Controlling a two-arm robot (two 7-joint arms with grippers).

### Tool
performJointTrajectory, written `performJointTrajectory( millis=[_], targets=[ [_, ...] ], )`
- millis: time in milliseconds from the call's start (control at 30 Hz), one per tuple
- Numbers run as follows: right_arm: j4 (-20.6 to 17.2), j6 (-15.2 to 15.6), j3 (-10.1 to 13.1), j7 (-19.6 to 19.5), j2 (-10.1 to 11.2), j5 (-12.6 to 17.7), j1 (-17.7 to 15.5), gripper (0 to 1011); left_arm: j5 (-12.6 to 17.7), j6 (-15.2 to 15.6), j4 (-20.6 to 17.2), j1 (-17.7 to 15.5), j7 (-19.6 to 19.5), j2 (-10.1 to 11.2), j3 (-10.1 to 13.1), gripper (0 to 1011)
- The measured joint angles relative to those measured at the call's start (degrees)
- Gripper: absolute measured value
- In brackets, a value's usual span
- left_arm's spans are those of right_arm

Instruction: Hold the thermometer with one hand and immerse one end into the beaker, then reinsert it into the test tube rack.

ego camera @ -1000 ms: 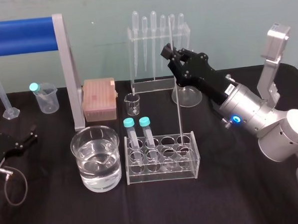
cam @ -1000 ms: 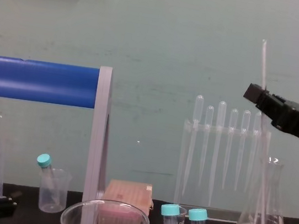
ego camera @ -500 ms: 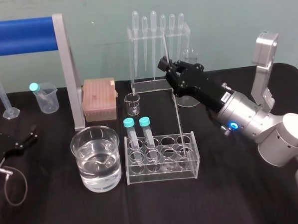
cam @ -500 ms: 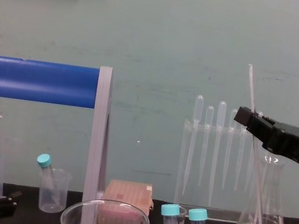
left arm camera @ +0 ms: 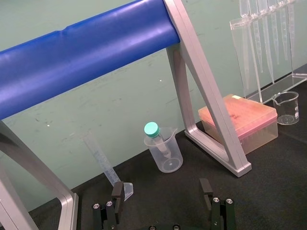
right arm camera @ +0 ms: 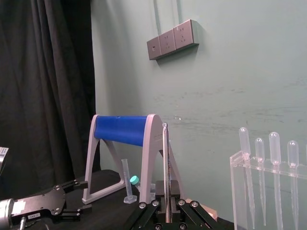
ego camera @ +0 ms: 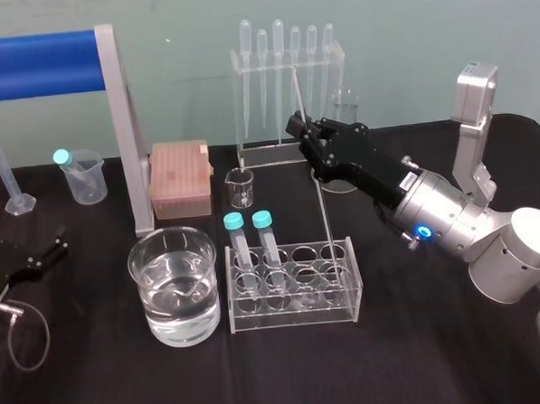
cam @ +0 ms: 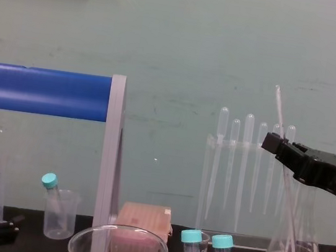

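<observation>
Thermometer (ego camera: 325,208) clamped, slightly tilted, in closed fingers of right gripper (ego camera: 298,128), lower end down a right-end hole of test tube rack (ego camera: 347,293) near front edge of table (ego camera: 423,357), just beside water-filled beaker (ego camera: 149,308). Left gripper (ego camera: 46,254) parked at left edge, fingers apart.

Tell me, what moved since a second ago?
The right hand, shut on the thermometer, has come down and a little left, sinking it deeper into the back right hole of the test tube rack and tipping its top leftward. The beaker, the capped tubes and the parked, open left hand stayed put.
</observation>
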Motion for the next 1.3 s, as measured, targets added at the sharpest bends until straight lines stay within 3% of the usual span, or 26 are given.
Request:
performJointTrajectory(
  millis=[500,1300],
  targets=[
    [-0.1,-0.1,0.1,0.0,0.0,0.1,0.0,94,0.0,0.0,0.0,0.0,0.0,0.0,0.0,1008],
    [-0.1,-0.2,0.1,0.0,0.0,0.1,0.0,857,0.0,0.0,0.0,0.0,0.0,0.0,0.0,1008]
  ],
)
